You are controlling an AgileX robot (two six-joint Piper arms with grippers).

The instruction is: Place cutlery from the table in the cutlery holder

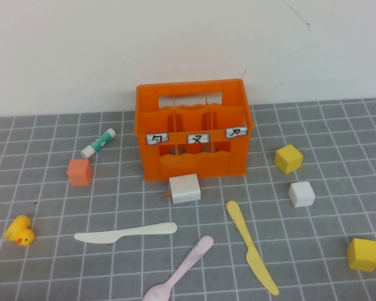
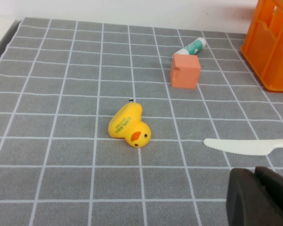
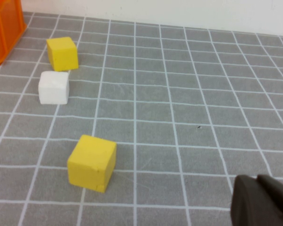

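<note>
Nothing loaded yet: white knife point(image 1: 125, 232), pink spoon point(image 1: 180, 271) and yellow knife point(image 1: 250, 247) lie flat on the table point(image 1: 37, 188) before the orange cutlery holder point(image 1: 193, 128). Left gripper point(image 2: 259, 197) and right gripper point(image 3: 264, 202) are parked raised near the table's front, seemingly closed, nothing held.

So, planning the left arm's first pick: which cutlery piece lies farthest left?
The white knife, lying crosswise; the pink spoon and yellow knife lie further right.
</note>
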